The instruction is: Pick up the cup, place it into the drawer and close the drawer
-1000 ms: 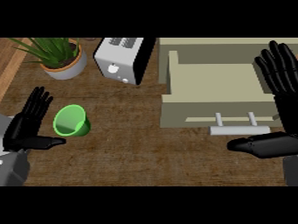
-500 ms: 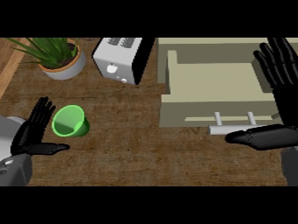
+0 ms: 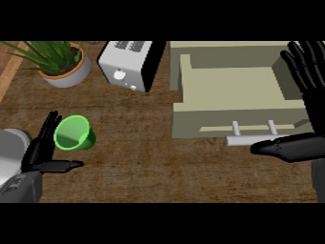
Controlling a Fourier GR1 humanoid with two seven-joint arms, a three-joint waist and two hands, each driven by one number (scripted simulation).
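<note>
Presently, small bright-green plastic cup (image 3: pixel 74 133) upright on the brown wooden surface (image 3: pixel 157 162), mouth toward the viewer, just beside the straight, spread fingers of the black left hand (image 3: pixel 44 153); nothing grasped. Black right hand (image 3: pixel 312 105) likewise flat and spread, over the right edge of the open beige drawer (image 3: pixel 229 90), thumb close to its pale bar handle (image 3: pixel 253 139). Likely hazards: cup nudged and tipping over if fingers close off-centre; drawer shut by the right hand while still without the cup. White toaster (image 3: pixel 126 64) and potted green plant (image 3: pixel 59 62) close together behind.
</note>
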